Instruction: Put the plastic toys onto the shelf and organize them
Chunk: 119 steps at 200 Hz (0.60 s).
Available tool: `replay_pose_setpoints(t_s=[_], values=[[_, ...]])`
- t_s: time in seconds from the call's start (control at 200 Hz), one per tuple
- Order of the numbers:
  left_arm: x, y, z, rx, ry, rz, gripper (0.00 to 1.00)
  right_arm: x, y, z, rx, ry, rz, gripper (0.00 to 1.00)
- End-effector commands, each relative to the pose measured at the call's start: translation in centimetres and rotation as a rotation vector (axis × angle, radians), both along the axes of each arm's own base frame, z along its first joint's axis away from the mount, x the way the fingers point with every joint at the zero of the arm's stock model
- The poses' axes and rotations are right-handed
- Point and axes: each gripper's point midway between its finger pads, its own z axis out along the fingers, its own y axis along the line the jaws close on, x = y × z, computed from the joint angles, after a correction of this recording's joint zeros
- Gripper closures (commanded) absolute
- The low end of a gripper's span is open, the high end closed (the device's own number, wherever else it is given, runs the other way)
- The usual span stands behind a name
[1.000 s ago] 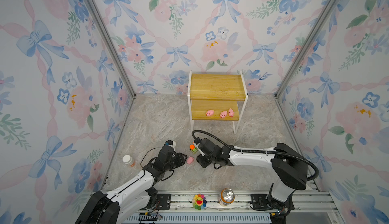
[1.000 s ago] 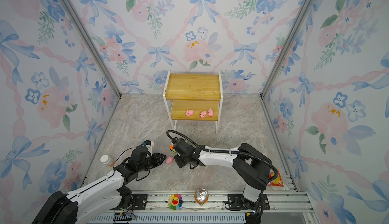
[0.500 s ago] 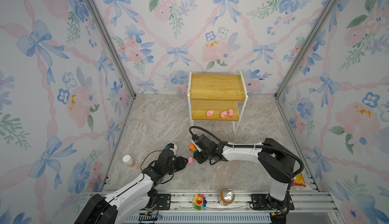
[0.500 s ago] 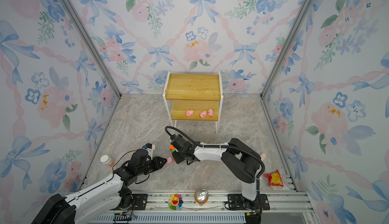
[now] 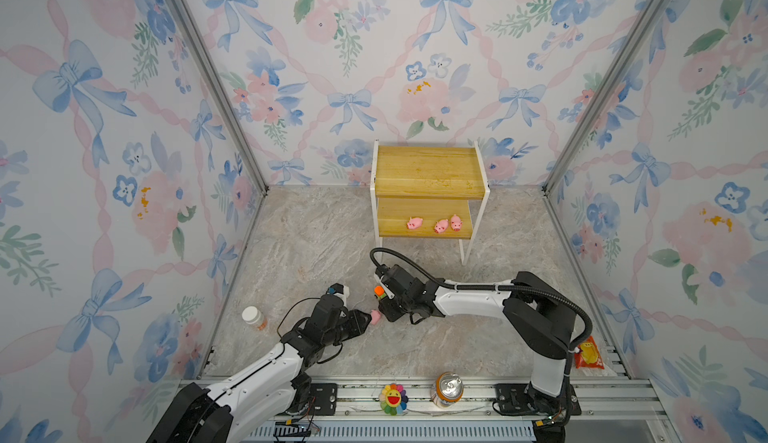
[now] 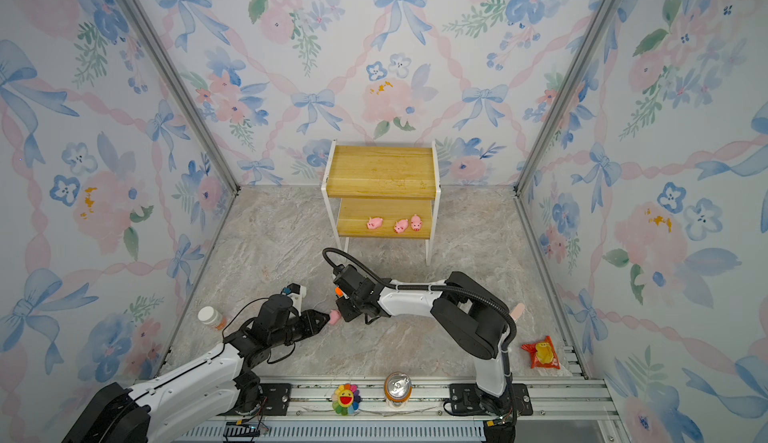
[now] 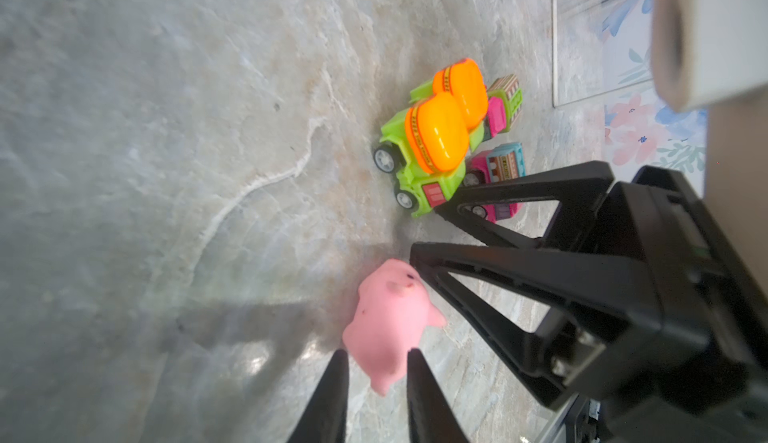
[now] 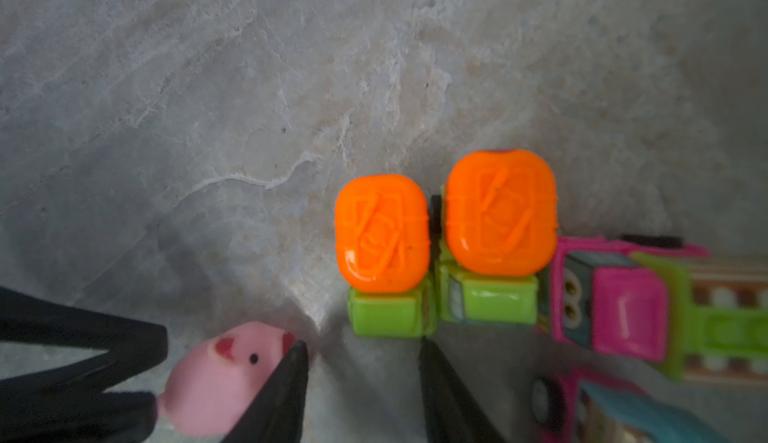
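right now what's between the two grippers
a pink pig, pinched in the left gripper, its head beside a finger of the open right gripper; shows in both top views and both wrist views

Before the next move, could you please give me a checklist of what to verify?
1. Grip of left pincer on pig: ok, its rear pinched between the tips.
2. Opening of right pincer: ok, jaws apart, nothing between them.
3. Gap from right pincer to pig: cannot tell, one finger sits at the pig's head.
4. Room on lower board: ok, three pigs toward its right, left part bare.
5. All trucks shelved: not ok, four bunched on the floor.
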Motion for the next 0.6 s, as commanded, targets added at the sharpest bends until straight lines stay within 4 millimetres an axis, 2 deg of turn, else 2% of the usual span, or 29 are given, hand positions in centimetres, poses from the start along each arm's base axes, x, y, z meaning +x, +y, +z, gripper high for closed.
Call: replay_pose_setpoints(t_s=[0.0, 0.59], values=[[-0.1, 0.2, -0.4, 0.012, 0.008, 0.01, 0.73, -0.8, -0.2, -0.5, -0.048, 0.005, 0.022, 0.53], [0.3, 0.3, -0.7, 0.031, 0.003, 0.014, 0.72, -3.2, -1.6, 0.6, -0.103, -0.017, 0.054, 0.54]])
